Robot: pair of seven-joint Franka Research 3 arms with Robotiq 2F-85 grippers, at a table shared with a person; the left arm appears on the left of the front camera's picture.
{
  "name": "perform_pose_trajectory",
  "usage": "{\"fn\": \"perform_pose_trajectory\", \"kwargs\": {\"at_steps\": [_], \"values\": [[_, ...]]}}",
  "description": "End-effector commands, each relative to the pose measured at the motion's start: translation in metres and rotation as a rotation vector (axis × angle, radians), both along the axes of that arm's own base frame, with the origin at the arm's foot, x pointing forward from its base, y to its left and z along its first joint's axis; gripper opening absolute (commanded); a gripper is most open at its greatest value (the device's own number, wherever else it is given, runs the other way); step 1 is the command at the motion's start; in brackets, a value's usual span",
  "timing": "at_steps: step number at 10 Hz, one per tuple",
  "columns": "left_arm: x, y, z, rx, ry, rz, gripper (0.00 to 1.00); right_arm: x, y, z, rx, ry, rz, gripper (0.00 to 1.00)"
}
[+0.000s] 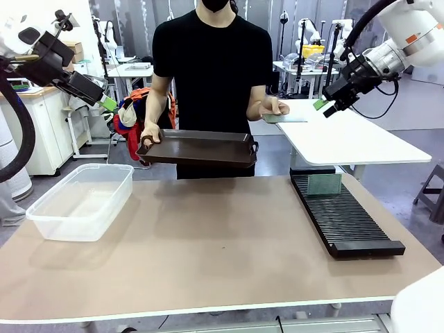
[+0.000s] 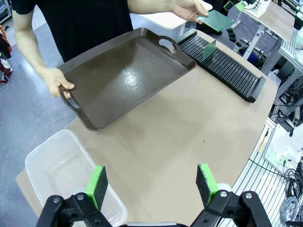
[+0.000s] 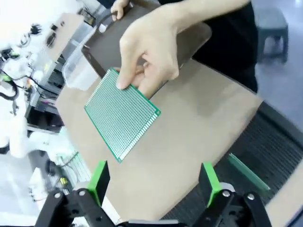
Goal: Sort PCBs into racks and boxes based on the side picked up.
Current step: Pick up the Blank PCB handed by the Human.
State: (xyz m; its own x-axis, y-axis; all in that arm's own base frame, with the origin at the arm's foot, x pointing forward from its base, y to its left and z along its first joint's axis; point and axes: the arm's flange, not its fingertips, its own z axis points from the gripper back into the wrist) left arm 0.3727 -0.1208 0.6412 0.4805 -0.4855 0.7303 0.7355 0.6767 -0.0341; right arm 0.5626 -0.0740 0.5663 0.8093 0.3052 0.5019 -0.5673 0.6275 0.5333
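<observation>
- Right now the right gripper [image 3: 154, 177] hangs with its jaws wide apart and nothing between them. It faces a green PCB [image 3: 122, 113] that the person's hand [image 3: 151, 52] holds out by one corner, up in the air past the far edge of the bench [image 1: 208, 257].
- Likeliest slip, to my eye: the pads close too near that held corner and pinch fingers. They could also bite only a thin edge, so the board swivels or drops once the hand lets go.
- The free long edge and lower corner, away from the hand, look the safer place to take it.
- A second PCB [image 1: 324, 184] stands upright in a slot at the far end of the rack [image 1: 347, 220]. A tilted carry could knock it or miss a narrow slot.
- The white side table [image 1: 354, 139] lies just under the right arm's approach, so a low sweep could clip its edge.
- The left gripper [image 2: 152, 182] is open and empty too, high over the box [image 2: 52, 165] at the bench's left side.
- The dark tray [image 2: 125, 78], held by the person's other hand over the far edge, crowds the middle. The near half of the bench offers open room.
</observation>
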Motion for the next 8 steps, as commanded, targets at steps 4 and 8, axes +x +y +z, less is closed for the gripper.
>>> {"fn": "perform_pose_trajectory", "kwargs": {"at_steps": [4,8], "values": [[-0.001,0.001,-0.002,-0.006,0.008,-0.007,1.00,0.008,-0.005,-0.007,0.036,0.060,-0.028,1.00],[-0.001,0.001,-0.002,-0.006,0.008,-0.007,1.00,0.041,-0.013,-0.028,0.264,0.251,-0.119,1.00]]}}
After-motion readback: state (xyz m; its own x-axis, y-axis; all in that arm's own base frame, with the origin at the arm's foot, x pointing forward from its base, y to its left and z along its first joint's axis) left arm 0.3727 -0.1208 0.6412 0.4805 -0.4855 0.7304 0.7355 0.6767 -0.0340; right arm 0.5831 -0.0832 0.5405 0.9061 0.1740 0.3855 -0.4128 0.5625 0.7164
